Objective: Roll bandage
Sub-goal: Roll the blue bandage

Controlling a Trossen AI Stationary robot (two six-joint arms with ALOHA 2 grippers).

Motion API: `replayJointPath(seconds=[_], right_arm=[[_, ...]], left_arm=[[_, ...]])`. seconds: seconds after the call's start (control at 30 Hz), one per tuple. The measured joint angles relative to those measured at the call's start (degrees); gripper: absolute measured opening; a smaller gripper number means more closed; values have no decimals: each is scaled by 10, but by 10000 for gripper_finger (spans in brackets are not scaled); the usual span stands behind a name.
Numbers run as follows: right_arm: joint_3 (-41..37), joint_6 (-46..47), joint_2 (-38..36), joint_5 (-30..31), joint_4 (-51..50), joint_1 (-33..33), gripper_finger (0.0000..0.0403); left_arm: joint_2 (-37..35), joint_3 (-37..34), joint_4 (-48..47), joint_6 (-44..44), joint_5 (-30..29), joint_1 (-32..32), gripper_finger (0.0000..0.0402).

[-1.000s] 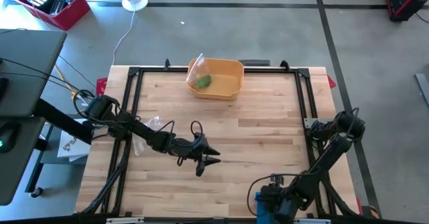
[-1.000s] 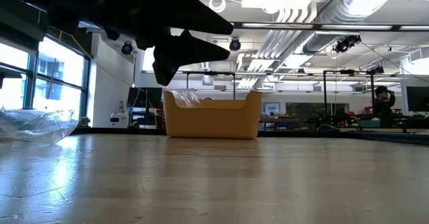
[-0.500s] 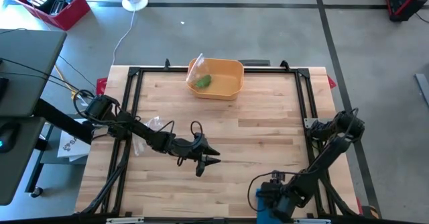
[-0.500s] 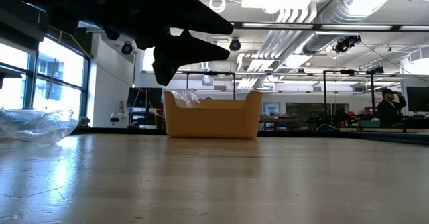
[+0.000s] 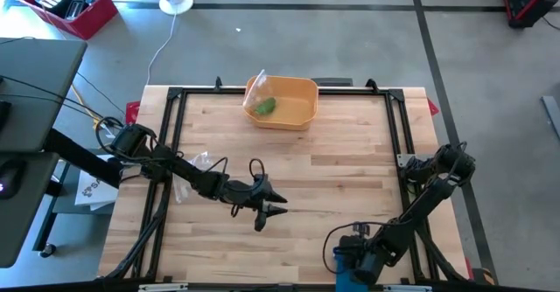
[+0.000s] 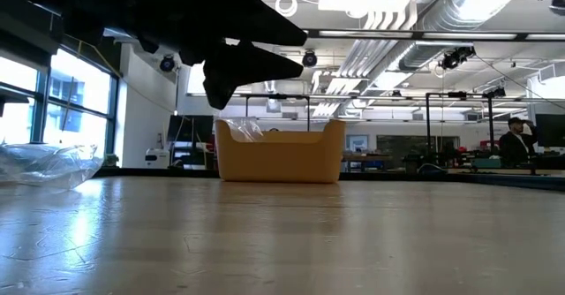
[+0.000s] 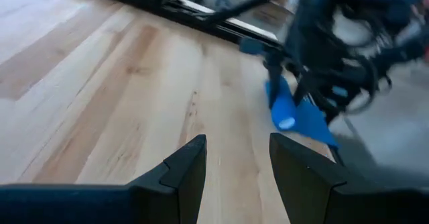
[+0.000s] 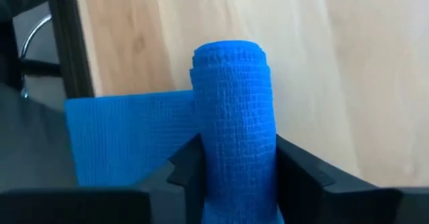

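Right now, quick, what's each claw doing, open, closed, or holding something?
Left claw: open, empty, above the middle of the table.
Right claw: closed on the blue bandage roll, at the table's near edge.

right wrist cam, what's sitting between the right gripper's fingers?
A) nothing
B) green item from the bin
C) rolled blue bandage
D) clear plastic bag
C: the right wrist view shows the rolled part of the blue bandage standing between the right gripper fingers, with its loose tail spread flat to one side at the table edge.
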Motion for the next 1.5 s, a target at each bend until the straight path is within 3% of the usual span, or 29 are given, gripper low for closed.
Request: replayJointPath(seconds=[0.37,0.47,0.63,0.8,0.87,1.0,1.07,1.2,1.5], right_arm=[[0,-126,-38,65,-11,-55,115],[-1,-184,-78,134,-15,-61,115],[-31,-225,-156,256,-16,-61,115],[-72,-243,-206,322,45,-61,115],[-88,-277,-212,322,97,-62,115],[-111,-340,-214,312,216,-62,115],[-123,-370,-214,302,272,-62,115],[-133,-423,-214,302,340,-63,115],[-134,-431,-214,302,345,-80,115]], left_arm=[[0,56,-2,209,-39,-72,156],[0,89,-39,282,-48,-83,156],[0,155,-179,343,-158,-107,156],[0,216,-250,340,-259,-131,156],[-8,226,-250,359,-253,-137,156],[-35,228,-246,372,-148,-136,156],[-43,228,-246,373,-126,-133,156],[-46,228,-251,377,-126,-116,156],[-46,227,-243,357,-125,-94,156]])
